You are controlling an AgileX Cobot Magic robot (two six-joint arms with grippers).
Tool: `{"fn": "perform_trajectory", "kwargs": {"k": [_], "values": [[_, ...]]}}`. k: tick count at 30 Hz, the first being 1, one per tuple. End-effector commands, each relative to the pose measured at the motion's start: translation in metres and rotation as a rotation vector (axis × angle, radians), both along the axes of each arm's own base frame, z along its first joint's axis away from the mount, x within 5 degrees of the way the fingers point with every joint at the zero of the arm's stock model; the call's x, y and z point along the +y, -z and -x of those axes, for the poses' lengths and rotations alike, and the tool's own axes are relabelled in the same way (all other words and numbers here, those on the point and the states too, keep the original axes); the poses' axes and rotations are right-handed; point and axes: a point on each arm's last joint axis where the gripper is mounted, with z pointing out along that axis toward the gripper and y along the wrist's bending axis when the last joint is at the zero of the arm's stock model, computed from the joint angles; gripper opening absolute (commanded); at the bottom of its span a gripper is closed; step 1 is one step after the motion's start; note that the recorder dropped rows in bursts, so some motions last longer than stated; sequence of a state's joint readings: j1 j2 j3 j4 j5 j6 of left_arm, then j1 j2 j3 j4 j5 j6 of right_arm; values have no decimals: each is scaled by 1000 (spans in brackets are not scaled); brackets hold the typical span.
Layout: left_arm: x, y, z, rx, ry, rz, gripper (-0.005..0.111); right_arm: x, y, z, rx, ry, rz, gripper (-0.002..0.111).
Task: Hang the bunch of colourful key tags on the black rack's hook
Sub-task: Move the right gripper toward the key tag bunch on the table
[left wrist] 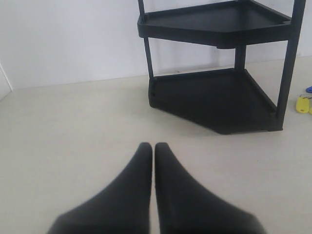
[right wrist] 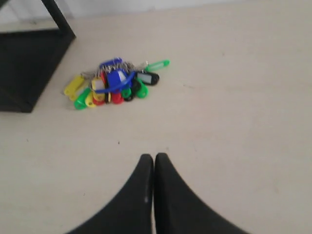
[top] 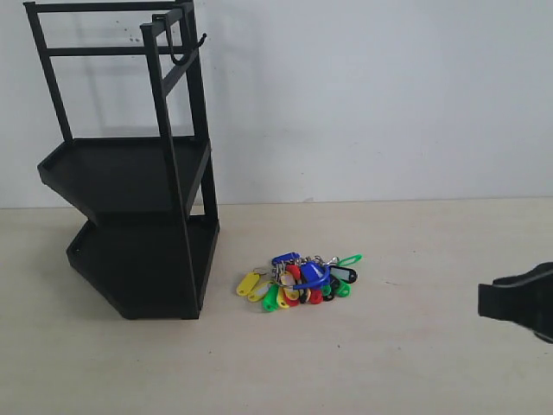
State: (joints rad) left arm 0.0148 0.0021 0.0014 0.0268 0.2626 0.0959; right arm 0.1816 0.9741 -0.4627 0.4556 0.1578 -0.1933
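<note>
The colourful key tag bunch (top: 300, 280) lies flat on the table just right of the black rack (top: 130, 225), its blue loop on top. High on the rack's upper frame the hook (top: 187, 50) sticks out with an upturned tip. My right gripper (top: 484, 300) is shut and empty at the right edge, well away from the bunch (right wrist: 113, 83). In its own view the right gripper (right wrist: 154, 157) points toward the tags. My left gripper (left wrist: 152, 145) is shut and empty, facing the rack's lower tray (left wrist: 214, 100); a yellow tag (left wrist: 303, 104) peeks in at the edge.
A white wall stands behind the table. The rack fills the left side of the exterior view, with its two angular trays and thin upright bars (top: 173, 173). Pale tabletop (top: 363, 363) stretches between the bunch and my right gripper.
</note>
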Motion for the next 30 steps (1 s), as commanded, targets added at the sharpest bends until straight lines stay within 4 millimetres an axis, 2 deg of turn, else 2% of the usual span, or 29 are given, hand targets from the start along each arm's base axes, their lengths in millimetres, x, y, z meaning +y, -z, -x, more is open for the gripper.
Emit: {"fn": "perform_trajectory", "kwargs": {"k": [1,6,13,18,22,25,27,30], "values": [[0,-1,0,-11,2,2,4,5,19,-23,125,30,-34,0],[0,-1,0,-11,2,2,4,13,30,-46,249,46,-101,0],[0,-1,0,-11,2,2,4,30,27,-82,317,71,-296,0],[0,-1,0,-11,2,2,4,47,29,-104,366,-30,-410,0],[0,-1,0,-11,2,2,4,55,43,-128,393,-4,-512,0],[0,-1,0,-11,2,2,4,59,59,-143,429,5,-519,0],[0,-1,0,-11,2,2,4,61,67,-152,447,9,-525,4],[0,-1,0,-11,2,2,4,67,76,-164,476,-6,-550,18]]}}
